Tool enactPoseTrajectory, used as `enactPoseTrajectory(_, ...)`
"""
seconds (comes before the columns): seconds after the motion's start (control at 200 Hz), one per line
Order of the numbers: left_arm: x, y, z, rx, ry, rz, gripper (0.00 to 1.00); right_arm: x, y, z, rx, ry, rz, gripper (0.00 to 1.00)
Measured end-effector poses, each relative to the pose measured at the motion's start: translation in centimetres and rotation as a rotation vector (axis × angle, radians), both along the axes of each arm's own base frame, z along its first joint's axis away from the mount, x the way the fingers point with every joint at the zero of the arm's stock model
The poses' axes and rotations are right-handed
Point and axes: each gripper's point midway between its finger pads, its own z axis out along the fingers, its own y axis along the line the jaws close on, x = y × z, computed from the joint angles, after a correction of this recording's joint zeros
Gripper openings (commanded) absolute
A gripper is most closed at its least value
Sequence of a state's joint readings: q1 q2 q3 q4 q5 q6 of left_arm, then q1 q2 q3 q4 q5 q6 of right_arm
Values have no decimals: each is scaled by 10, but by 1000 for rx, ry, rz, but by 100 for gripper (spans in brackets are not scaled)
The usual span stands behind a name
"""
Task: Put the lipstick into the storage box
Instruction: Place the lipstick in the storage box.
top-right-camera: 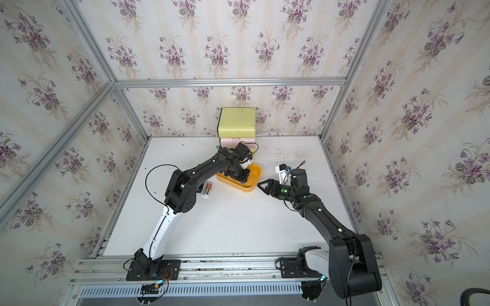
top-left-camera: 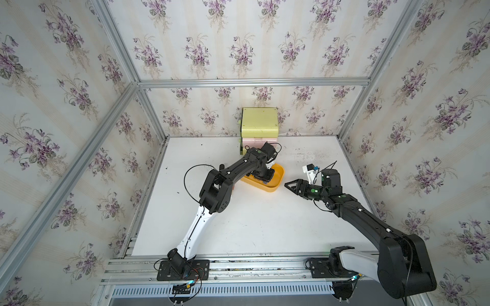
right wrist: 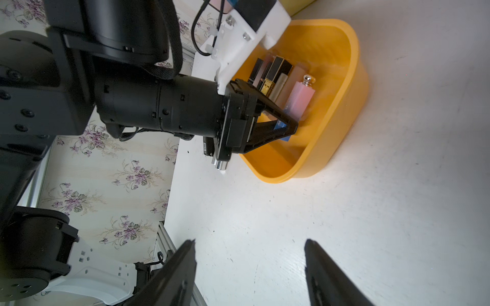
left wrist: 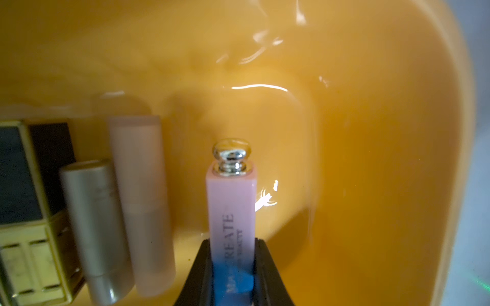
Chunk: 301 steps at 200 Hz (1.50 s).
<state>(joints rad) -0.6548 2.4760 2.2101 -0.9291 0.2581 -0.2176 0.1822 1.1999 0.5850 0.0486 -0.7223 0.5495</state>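
Note:
The lipstick (left wrist: 230, 201) is a pink square tube with a silver knob cap. My left gripper (left wrist: 233, 242) is shut on its lower end. It hangs low inside the orange-yellow storage box (left wrist: 371, 132), beside several other lipsticks lying along one wall. The right wrist view shows the same lipstick (right wrist: 301, 99) in the left gripper (right wrist: 289, 127), over the box (right wrist: 344, 119) floor. In both top views the left wrist covers the grip above the box (top-left-camera: 275, 186) (top-right-camera: 252, 185). My right gripper (right wrist: 249, 242) (top-left-camera: 286, 184) is open and empty, just right of the box.
In the box lie a gold tube (left wrist: 95, 225), a pale pink tube (left wrist: 143, 198) and a black-and-gold square one (left wrist: 26, 185). Another lipstick (top-right-camera: 207, 189) lies on the white table by the left elbow. A yellow-and-pink drawer unit (top-left-camera: 259, 120) stands at the back wall.

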Motion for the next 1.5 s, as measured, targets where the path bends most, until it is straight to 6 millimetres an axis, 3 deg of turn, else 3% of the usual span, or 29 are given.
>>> enactPoseTrajectory(0.609, 0, 3, -5, 3, 18, 22, 23, -1, -2, -4, -1, 8, -5, 68)
enactPoseTrajectory(0.809, 0, 3, 0, 0, 17, 29, 38, -1, -2, -3, 0, 2, -6, 68)
enactPoseTrajectory(1.154, -5, 8, 36, -30, -30, 31, 41, -3, -3, 7, 4, -24, -6, 68)
enactPoseTrajectory(1.379, -22, 26, 106, -94, -145, 40, 42, -5, -3, 11, 13, -27, -11, 68)
enactPoseTrajectory(1.504, -39, 48, 127, -96, -183, 52, 44, -6, -2, 12, 23, -17, -13, 68)
